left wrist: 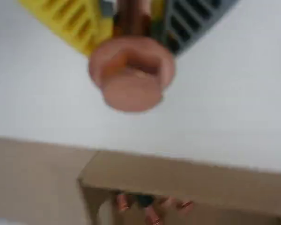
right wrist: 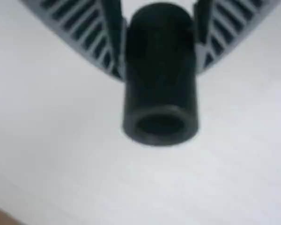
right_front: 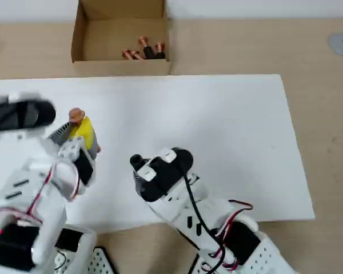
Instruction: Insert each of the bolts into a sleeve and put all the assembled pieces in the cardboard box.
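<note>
My left gripper [right_front: 75, 127] is shut on a copper bolt [right_front: 76, 115], whose wide head [left wrist: 131, 72] sticks out past the yellow and grey fingers toward the cardboard box [left wrist: 178, 176]. It hangs over the left part of the white mat [right_front: 217, 125]. My right gripper [right_front: 142, 169] is shut on a black sleeve [right_front: 137, 161], whose hollow end [right wrist: 160, 124] points away from the fingers, over the mat's front middle. The two held parts are apart. The cardboard box [right_front: 77, 40] stands at the back and holds several assembled pieces [right_front: 144, 50].
The mat covers the middle of a wooden table [right_front: 320, 103]. A grey round fitting [right_front: 342, 43] sits at the far right edge. Both arm bases crowd the front edge of the table.
</note>
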### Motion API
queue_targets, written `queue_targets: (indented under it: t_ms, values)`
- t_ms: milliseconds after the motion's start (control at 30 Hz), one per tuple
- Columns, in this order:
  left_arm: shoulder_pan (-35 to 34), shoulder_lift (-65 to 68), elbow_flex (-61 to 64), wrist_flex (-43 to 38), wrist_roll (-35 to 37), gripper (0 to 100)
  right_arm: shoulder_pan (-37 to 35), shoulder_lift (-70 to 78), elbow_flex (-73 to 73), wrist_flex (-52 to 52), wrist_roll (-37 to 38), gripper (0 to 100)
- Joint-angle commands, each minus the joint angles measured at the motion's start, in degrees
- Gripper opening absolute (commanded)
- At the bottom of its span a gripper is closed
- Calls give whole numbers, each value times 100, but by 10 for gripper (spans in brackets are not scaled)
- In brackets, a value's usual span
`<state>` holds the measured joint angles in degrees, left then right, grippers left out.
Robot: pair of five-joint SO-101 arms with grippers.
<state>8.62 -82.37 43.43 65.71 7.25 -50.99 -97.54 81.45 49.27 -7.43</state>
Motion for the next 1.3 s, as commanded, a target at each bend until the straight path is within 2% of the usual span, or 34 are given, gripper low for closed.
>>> queue_targets:
  t_ms: [0, 300, 600, 933, 1267]
  values:
    - [316, -734, 413, -369, -35, 8, -75, -13, 198, -440, -9, 12]
    - [651, -822, 440, -343, 70, 7, -48, -13, 505, -826, -18, 12]
    - [1020, -593, -308, 141, 290, 7, -48, -13, 497, -826, -18, 12]
    - [1776, -479, -448, 273, 484, 7, -48, -13, 479, -826, -35, 12]
    - [1846, -488, -114, 229, 457, 8, -48, -13, 330, -791, -44, 12]
